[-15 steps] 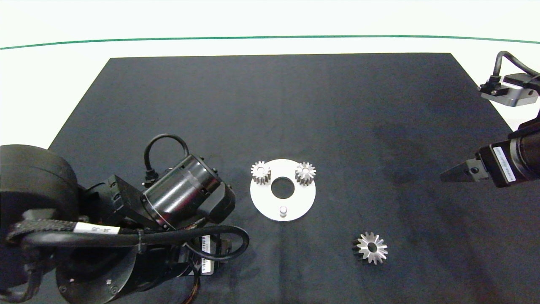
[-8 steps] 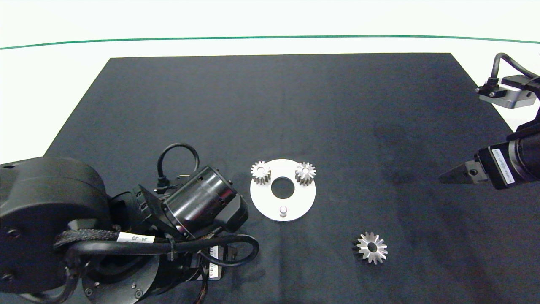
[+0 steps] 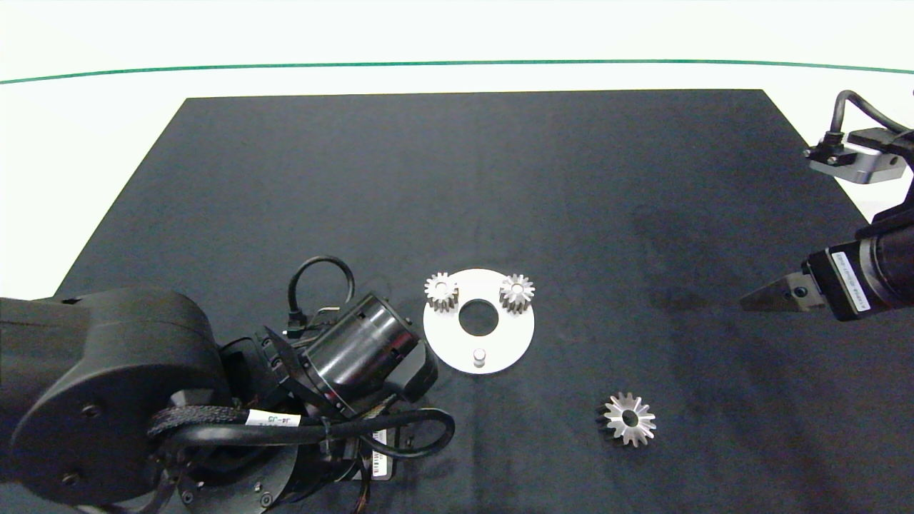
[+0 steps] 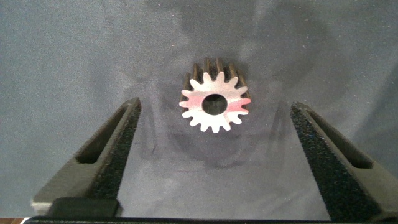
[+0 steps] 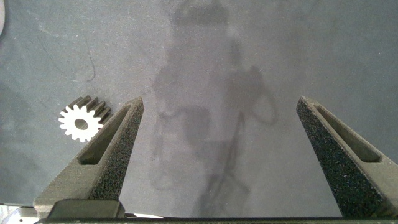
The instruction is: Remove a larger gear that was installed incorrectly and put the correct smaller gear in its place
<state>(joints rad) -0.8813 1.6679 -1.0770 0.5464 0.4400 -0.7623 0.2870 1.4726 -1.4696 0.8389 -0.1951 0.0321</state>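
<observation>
Head view: the larger gear lies on the black mat at 4 o'clock from the white disc.

Left wrist view: left end effector, released, straddles the smaller gear.

Right wrist view: right end effector, released, above bare mat.

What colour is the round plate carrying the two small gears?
White, with a round centre hole; the plate shows best in the head view.
</observation>
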